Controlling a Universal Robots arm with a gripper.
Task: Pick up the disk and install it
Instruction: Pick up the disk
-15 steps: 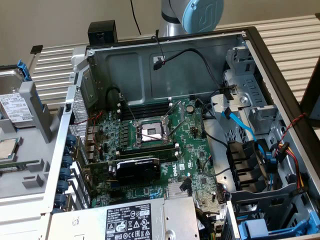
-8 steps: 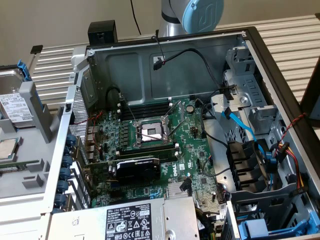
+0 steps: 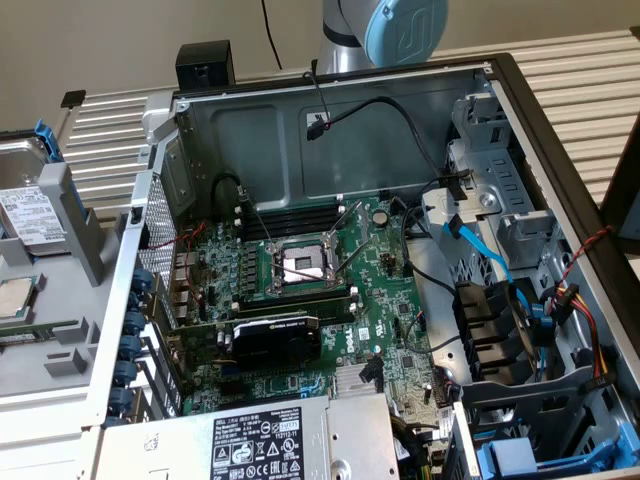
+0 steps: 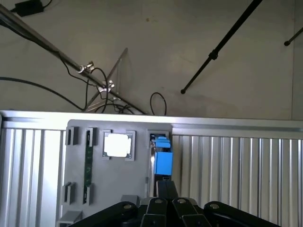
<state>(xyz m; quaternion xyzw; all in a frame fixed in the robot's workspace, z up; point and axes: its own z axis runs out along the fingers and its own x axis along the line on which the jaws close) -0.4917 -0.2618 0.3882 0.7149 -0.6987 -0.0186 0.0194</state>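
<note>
disk upright in grey holder, bench edge at exterior view's left. guessing stiff, hefty metal, slick faces, so grab blue frame edges. open PC case toward exterior view's right. tool pressed together, empty, near disk.

exterior view: sat close above open computer case, angled down into it | wrist view: looked down past claw from farther off | shared: grey tray, slatted worktop

Plain beige wall behind a ribbed metal tabletop; grey floor with black stand legs.
</note>
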